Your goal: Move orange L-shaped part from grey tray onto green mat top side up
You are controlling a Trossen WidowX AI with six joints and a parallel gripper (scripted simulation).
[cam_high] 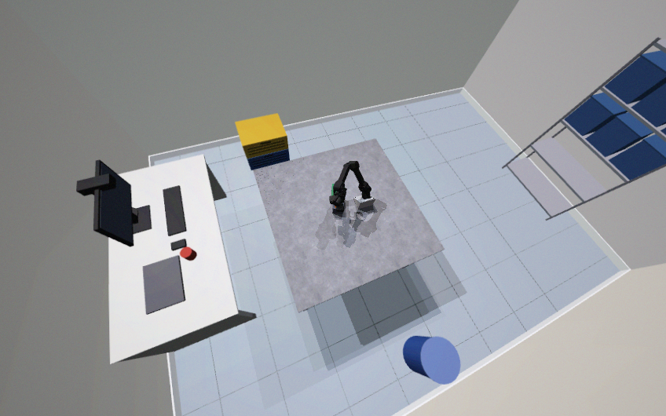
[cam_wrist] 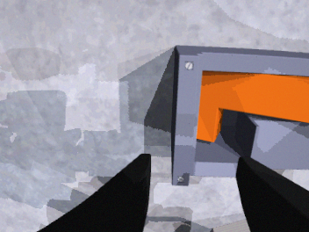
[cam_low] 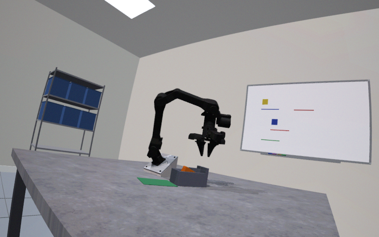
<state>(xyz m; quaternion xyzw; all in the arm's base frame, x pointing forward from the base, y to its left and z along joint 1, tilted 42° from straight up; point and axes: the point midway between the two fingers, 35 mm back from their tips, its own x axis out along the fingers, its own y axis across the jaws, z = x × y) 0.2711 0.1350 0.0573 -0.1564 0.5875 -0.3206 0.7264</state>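
The orange part [cam_low: 186, 169] [cam_wrist: 263, 92] lies tilted in the grey tray [cam_low: 190, 179] [cam_wrist: 186, 110]. In the exterior view one end sticks up above the tray's rim, on the side toward the arm's base. In the wrist view its L-shaped end lies low in the pocket at the left; the part runs out of the frame at the right. My gripper [cam_low: 205, 155] [cam_wrist: 194, 164] is open and empty, pointing down, well above the tray, near the L-shaped end's side. The green mat [cam_low: 156, 182] [cam_high: 332, 189] lies flat beside the tray. In the top view the arm hides the tray.
The arm's base plate [cam_high: 364, 202] [cam_low: 163, 164] stands on the grey table [cam_high: 314, 264] [cam_low: 178, 212] behind the tray. The tray's walls stand up around the pocket, and a raised grey block [cam_wrist: 281, 141] sits beside the part.
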